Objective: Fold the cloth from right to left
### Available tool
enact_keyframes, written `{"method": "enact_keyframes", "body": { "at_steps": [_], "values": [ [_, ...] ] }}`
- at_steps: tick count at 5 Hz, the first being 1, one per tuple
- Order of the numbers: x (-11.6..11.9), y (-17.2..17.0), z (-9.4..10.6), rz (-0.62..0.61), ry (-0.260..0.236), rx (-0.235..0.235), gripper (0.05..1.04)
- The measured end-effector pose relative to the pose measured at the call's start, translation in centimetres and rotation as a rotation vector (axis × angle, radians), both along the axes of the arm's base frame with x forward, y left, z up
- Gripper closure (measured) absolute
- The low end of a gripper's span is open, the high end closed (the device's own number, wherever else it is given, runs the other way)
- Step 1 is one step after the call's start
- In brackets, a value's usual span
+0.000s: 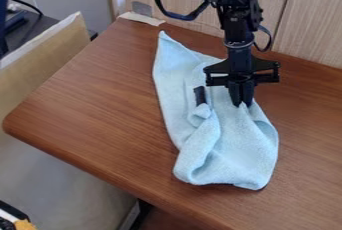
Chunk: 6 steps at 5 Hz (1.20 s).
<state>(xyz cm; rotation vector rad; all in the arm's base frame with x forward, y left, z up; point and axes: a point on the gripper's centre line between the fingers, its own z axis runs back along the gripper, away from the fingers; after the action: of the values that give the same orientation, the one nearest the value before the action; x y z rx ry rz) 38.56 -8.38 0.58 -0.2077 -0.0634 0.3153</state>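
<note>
Jaws clamp a pinched peak of cloth (pixel 247 144) on the bench (pixel 87 104); likely light, soft and prone to bunching, it should fold best held by its right edge.

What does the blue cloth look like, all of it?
The cloth is pale blue and looks soft and fuzzy, like a towel. It lies rumpled on the brown wood-look table, with a pointy corner at the far end and a wide, rounded near end. Thick folds bunch up along its near left side. The black pincer pinches a little peak of it on the right. A short black piece touches it near the middle.
</note>
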Motion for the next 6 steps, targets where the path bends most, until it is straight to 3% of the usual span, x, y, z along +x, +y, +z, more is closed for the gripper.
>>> {"method": "enact_keyframes", "body": {
  "at_steps": [2, 3, 4, 5, 6],
  "values": [
    [-1.0, 3.2, 6.5, 0.038, -0.127, -0.023, 1.000],
    [-2.9, 5.8, 7.8, 0.066, -0.151, -0.014, 1.000],
    [-4.8, 8.5, 6.5, 0.116, -0.124, -0.010, 1.000],
    [-6.0, 10.0, 5.0, 0.129, -0.095, 0.039, 1.000],
    [-7.1, 11.7, 2.4, 0.162, -0.013, 0.079, 1.000]
  ]
}}
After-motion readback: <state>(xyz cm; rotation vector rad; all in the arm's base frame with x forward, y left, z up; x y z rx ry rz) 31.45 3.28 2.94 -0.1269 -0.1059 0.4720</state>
